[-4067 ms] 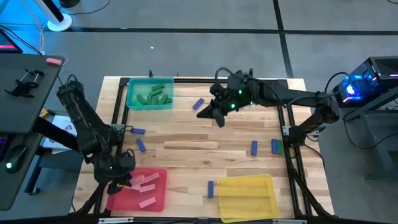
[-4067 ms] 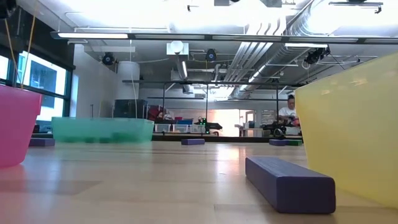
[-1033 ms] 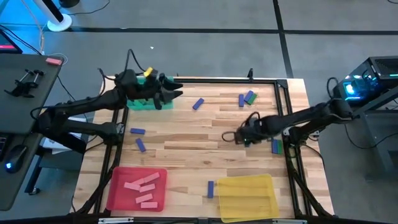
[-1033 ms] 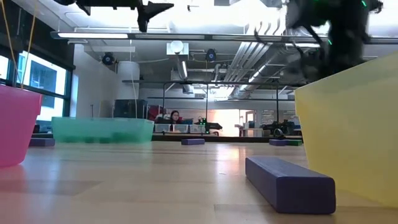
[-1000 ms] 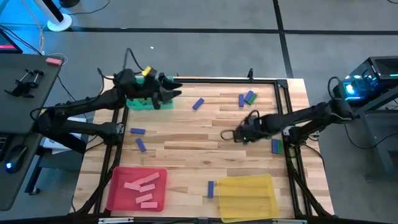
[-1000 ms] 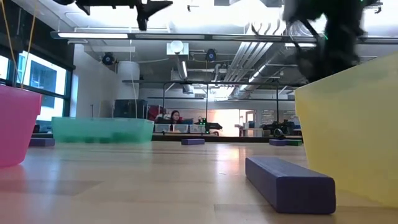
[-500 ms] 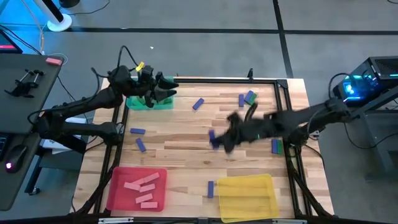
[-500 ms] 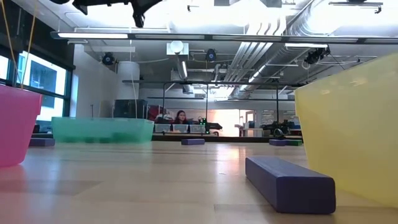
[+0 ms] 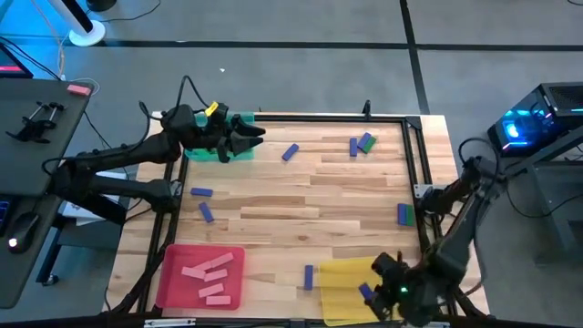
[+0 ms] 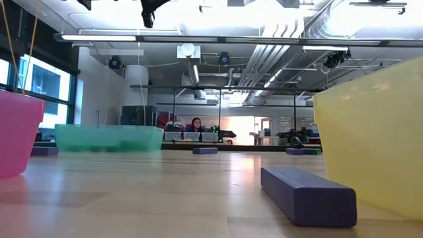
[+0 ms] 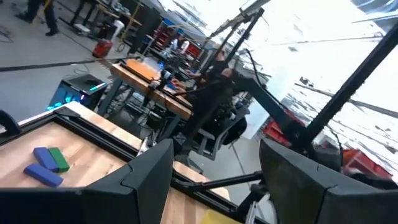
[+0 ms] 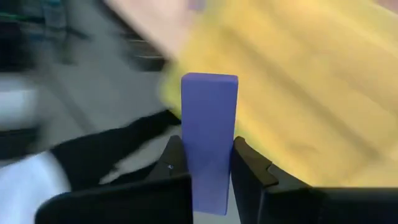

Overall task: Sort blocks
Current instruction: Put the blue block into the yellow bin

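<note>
Right claw: we see the right claw over the yellow tray at the bench's near right corner, its fingers clamped on an upright purple block.
Near edge: we find the red tray at the near left corner with pink blocks lying in it, and one purple bar on the bench just beside the yellow tray's left side.
Right edge: we see a purple and green pair lying side by side against the right rail.
Left side: we see two purple bars near the left edge, midway along it.
Far edge: we see a lone purple bar near the middle, and a blue and green pair to its right.
Left claw: we see the left claw raised over the green tray at the far left corner, fingers spread wide and empty.
Beyond the bench: in the low view we make out a person seated far off.
</note>
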Controlling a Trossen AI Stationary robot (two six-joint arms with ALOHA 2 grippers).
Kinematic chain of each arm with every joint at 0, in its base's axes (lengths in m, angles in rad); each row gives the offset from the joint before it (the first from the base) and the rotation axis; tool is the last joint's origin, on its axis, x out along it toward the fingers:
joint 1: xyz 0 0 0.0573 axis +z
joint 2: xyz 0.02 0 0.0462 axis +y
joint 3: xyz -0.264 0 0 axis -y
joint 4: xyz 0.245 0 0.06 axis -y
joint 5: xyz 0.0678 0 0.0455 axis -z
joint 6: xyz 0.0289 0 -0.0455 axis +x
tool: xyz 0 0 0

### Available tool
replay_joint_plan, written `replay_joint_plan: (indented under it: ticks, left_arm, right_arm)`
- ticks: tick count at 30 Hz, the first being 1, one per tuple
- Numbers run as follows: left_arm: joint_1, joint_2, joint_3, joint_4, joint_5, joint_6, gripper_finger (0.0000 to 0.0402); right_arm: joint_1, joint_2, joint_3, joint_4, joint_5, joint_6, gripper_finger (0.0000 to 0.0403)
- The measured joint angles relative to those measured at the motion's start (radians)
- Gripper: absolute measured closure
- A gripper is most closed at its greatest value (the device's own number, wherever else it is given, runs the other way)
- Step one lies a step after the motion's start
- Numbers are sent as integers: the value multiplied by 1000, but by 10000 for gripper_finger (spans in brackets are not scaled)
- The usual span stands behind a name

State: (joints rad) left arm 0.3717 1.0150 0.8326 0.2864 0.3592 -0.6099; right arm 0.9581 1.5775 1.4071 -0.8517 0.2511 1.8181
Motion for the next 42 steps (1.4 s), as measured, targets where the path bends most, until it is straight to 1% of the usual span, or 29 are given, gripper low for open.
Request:
replay_joint_plan:
  ticks: [2, 4, 7, 10, 12, 14, 16, 18, 20, 22, 24, 26, 29, 32, 33, 36, 38, 40, 42]
  left_arm:
    - [-24, 0, 0, 0, -40, -4, 177]
    - [-46, 0, 0, -1, -70, -8, 177]
    - [-72, 0, 0, -2, -102, -8, 177]
    - [-88, 0, 0, -2, -107, -7, 177]
    - [-95, 0, 0, -2, -107, -7, 177]
    - [-99, 0, 0, -2, -107, -7, 177]
    - [-101, 0, 0, -2, -107, -7, 177]
    - [-100, 0, 0, -4, -107, -8, 177]
    - [-100, 0, 0, -5, -105, -7, 177]
    - [-100, 0, 0, -5, -94, -7, 177]
    - [-95, -4, 0, -11, -59, -6, 177]
    - [-82, -15, 0, -26, -15, 3, 177]
    - [-60, -35, 0, -83, 27, 26, 177]
    - [-41, -58, 0, -162, 30, 75, 177]
    - [-37, -63, 0, -182, 31, 100, 177]
    - [-23, -73, 0, -242, 32, 169, 177]
    - [-17, -73, 0, -273, 31, 196, 177]
    - [-9, -73, 0, -286, 31, 202, 177]
    - [-4, -73, 0, -289, 31, 202, 177]
  right_arm:
    - [4, 51, 0, -56, -48, 18, 369]
    - [-6, 110, 0, -72, -102, 7, 369]
    - [-23, 182, -1, -52, -151, -15, 369]
    - [-42, 251, -1, -27, -184, -13, 366]
    - [-58, 276, -2, 6, -202, -13, 340]
    - [-77, 289, -1, 42, -227, -43, 301]
    - [-96, 297, -1, 37, -236, -70, 256]
    - [-116, 296, -1, 21, -239, -107, 213]
    - [-134, 281, -1, 22, -277, -160, 177]
    - [-151, 255, -1, 28, -328, -201, 155]
    - [-157, 215, -1, 28, -357, -220, 145]
    - [-156, 161, -1, 21, -338, -222, 142]
    - [-180, 71, 1, -15, -226, -191, 141]
    - [-293, 14, 2, -138, -82, -102, 140]
    - [-347, 9, 2, -178, -58, -115, 140]
    - [-530, 12, 0, -223, -19, -242, 140]
    - [-672, 31, 0, -171, -14, -335, 140]
    - [-815, 69, 0, -68, -5, -422, 140]
    - [-947, 119, 0, 72, -10, -488, 139]
